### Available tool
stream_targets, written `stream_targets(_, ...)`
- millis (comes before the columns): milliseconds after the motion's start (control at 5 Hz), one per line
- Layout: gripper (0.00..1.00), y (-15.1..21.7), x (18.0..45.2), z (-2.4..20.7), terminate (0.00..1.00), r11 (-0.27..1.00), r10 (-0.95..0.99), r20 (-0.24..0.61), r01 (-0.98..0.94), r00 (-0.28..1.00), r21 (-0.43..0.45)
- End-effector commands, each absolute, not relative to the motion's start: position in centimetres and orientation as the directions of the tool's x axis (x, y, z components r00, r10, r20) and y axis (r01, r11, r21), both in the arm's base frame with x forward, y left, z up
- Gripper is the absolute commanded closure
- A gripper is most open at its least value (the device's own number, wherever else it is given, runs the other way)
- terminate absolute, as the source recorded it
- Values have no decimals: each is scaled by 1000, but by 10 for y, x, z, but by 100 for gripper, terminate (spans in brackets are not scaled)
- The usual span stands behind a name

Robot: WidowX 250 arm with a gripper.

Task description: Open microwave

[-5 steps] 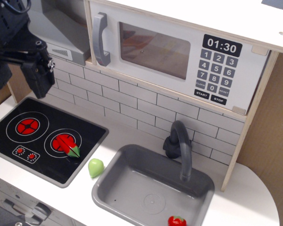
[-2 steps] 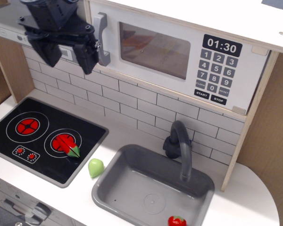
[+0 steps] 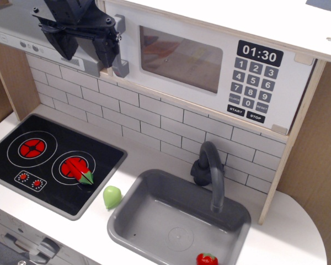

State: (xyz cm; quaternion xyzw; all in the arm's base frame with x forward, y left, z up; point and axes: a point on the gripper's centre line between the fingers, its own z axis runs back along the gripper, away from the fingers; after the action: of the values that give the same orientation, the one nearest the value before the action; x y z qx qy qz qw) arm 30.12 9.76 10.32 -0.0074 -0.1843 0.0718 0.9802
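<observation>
Hood at far left, then our gripper — fingers spread, holding nothing — just left of the handle, one finger overlapping it. The microwave sits upper centre, door closed. We should hook one finger behind the bar, then pull outward along the door's arc — gently, not straight back.

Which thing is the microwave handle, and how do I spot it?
Find the white microwave up top, with the 01:30 clock. At the door's left edge, under the black gripper, stands a grey upright bar: the handle. The grey range hood beside it is slanted with small buttons.
</observation>
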Motion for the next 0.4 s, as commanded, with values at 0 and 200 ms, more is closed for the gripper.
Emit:
stream_targets(0, 0, 105, 335, 115, 0, 985, 168, 439, -171, 883, -33)
stream_targets(200, 0, 98, 347, 115, 0, 985, 170, 443, -161, 880, -57)
